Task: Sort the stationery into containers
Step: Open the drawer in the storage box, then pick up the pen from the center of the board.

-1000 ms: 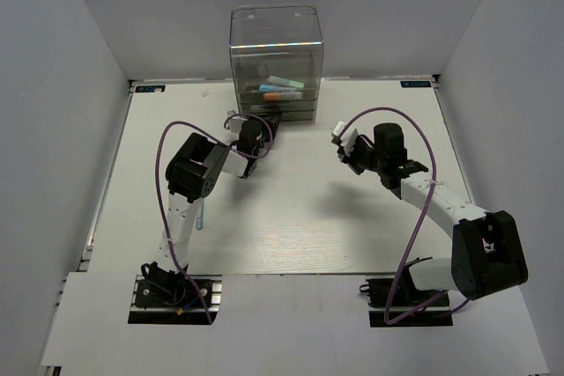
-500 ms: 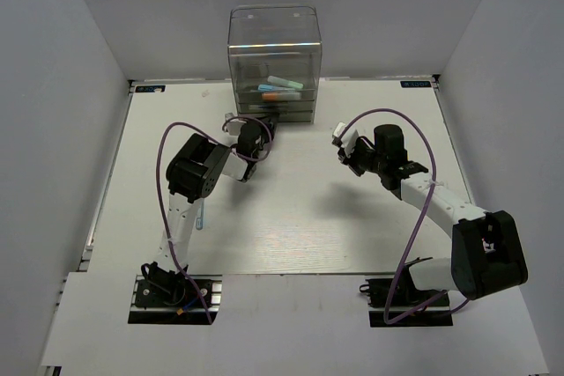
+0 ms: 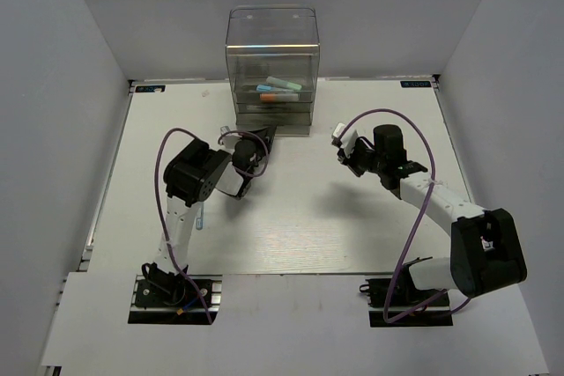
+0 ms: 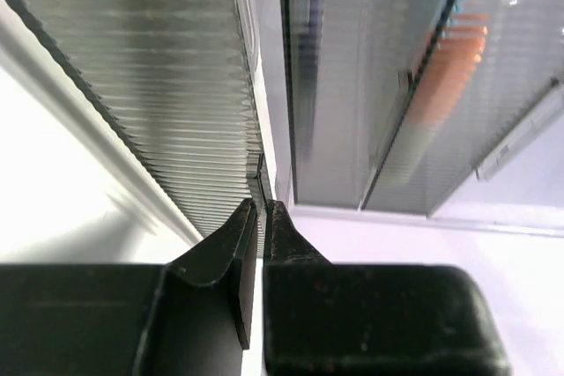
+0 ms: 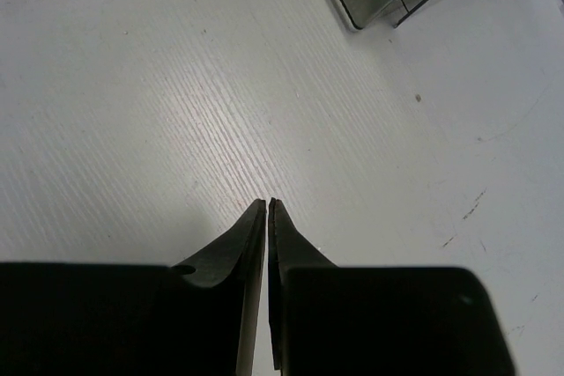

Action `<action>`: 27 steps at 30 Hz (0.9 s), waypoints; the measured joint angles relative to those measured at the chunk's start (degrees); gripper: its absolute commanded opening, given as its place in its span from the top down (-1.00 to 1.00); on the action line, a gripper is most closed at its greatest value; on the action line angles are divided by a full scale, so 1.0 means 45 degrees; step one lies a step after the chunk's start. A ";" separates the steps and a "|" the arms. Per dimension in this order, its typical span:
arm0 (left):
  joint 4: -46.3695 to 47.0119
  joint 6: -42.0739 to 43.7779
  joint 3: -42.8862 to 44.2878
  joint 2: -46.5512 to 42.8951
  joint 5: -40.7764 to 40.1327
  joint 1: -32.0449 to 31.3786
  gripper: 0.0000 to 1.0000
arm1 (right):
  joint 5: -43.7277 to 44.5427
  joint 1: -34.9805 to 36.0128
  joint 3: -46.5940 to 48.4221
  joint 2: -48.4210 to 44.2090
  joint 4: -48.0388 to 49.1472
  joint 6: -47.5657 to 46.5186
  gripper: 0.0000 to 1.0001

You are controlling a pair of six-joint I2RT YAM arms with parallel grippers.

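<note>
1. Stationery already stowed: a mint green pen (image 3: 285,83), a light blue pen (image 3: 263,88) and an orange marker (image 3: 270,96) lie inside the cabinet (image 3: 271,33) at the far edge of the table (image 3: 352,235), showing through its clear front; which drawer each sits in cannot be told.
2. Left to do: what looks like one pale blue pen (image 3: 201,215) lies on the table close beside the left arm, well apart from the cabinet; no other loose pieces show, though the arms may hide some.
3. Step in hand, by judgement: the left gripper (image 4: 262,207) is clenched on the thin front edge of a ribbed grey drawer (image 4: 194,85) low in the cabinet, which appears partly drawn out; this reads as opening a compartment for the remaining pen.
4. The right gripper (image 5: 267,205) is clenched on nothing, hovering over bare table near the cabinet's corner; it looks idle.
5. Sorting seems mostly done; the last pen must be fetched and dropped in, and the drawer pushed home.
</note>
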 measured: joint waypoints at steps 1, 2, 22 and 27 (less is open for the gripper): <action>0.0078 0.0005 -0.0199 -0.0102 -0.0015 -0.0029 1.00 | -0.0005 0.0000 0.0005 0.0024 -0.0005 0.0000 0.79; 0.0141 0.0058 -0.0418 -0.0228 -0.0015 -0.0097 1.00 | -0.0019 0.0000 0.0005 0.0034 -0.0005 0.0000 0.79; -0.2759 0.1452 -0.1540 -0.2545 0.1273 -0.0330 -0.10 | -0.0121 0.0000 0.0316 0.0165 -0.0248 0.0034 0.10; -0.5299 0.2618 -0.1948 -0.4682 0.2161 -0.0359 -0.10 | -0.0107 0.0000 0.0316 0.0165 -0.0272 0.0078 -0.81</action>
